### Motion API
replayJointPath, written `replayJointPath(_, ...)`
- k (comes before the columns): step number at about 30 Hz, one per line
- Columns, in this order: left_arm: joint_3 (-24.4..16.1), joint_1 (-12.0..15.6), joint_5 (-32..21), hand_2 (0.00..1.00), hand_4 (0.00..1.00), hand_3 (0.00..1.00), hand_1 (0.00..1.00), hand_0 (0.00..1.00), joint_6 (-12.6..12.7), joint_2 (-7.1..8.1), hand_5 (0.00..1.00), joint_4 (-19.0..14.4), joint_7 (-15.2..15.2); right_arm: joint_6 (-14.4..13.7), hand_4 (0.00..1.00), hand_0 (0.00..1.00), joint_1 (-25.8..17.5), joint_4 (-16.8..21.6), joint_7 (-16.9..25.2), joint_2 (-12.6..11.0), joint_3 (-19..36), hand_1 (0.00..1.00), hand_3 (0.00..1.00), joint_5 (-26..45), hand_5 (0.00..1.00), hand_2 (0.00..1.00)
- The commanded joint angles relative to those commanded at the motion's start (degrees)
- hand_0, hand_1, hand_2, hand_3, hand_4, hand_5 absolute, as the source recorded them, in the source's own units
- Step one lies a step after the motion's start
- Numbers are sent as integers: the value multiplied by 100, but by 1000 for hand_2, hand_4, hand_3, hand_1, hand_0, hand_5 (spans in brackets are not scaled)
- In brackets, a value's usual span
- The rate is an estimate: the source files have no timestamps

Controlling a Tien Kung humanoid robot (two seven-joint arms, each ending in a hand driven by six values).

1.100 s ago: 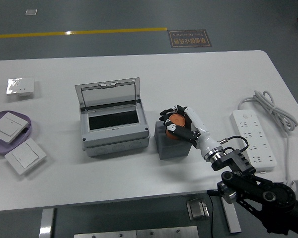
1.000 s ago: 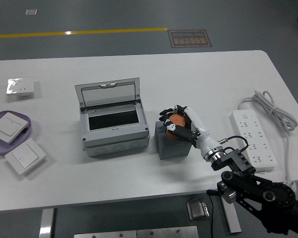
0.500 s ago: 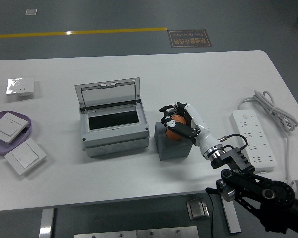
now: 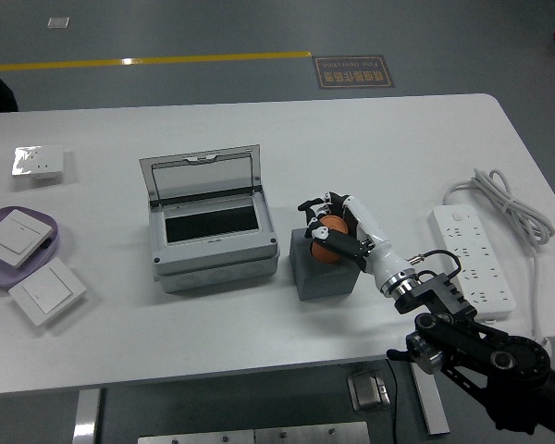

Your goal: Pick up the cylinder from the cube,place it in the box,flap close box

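Note:
An orange cylinder (image 4: 327,242) is resting on the dark grey cube (image 4: 320,271), right of the box. My right hand (image 4: 331,227) has its fingers curled around the cylinder and is shut on it, with the arm coming in from the lower right. The grey box (image 4: 213,233) stands at the table's middle with its clear flap (image 4: 203,173) tilted up at the back, and its dark inside shows. My left hand is out of sight.
A white power strip (image 4: 473,256) with a coiled cable (image 4: 502,203) lies at the right. At the left, a purple dish (image 4: 52,238) holds a white switch plate, another plate (image 4: 46,291) lies beside it, and a small white socket (image 4: 40,162) sits further back.
My right hand is still around the orange cylinder, which still rests on the cube's top. The box and the cube have not moved.

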Motion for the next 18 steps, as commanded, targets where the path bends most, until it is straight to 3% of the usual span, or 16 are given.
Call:
replayJointPath(1, 1, 1, -1, 605, 720, 644, 629, 613, 0, -1, 197, 0, 0, 7, 562, 745, 0, -3, 2, 1, 3, 668, 673, 0, 148, 653)
replayJointPath(6, 4, 1, -1, 605, 720, 644, 629, 613, 1, -1, 197, 0, 0, 32, 562, 745, -1, -5, 15, 3, 6, 668, 673, 4, 148, 653)
replayJointPath(7, 3, 0, 0, 605, 721, 644, 629, 613, 1, -2, 199, 0, 0, 36, 778, 843, -1, -4, 16, 3, 6, 728, 761, 4, 290, 716)
replayJointPath(12, -1, -3, 5, 605, 721, 644, 629, 613, 0, -7, 199, -2, 0, 63, 778, 843, -8, -2, 31, 0, 7, 728, 761, 12, 290, 716)
replayJointPath(13, -2, -3, 7, 605, 722, 643, 629, 613, 0, -8, 200, -3, 0, 66, 840, 851, -9, 0, 34, -1, 8, 738, 771, 13, 361, 718)
replayJointPath(18, -4, -6, 10, 605, 722, 643, 629, 613, 1, -10, 200, -2, -1, 70, 840, 851, -26, 37, 56, -17, 19, 738, 771, 0, 361, 718)
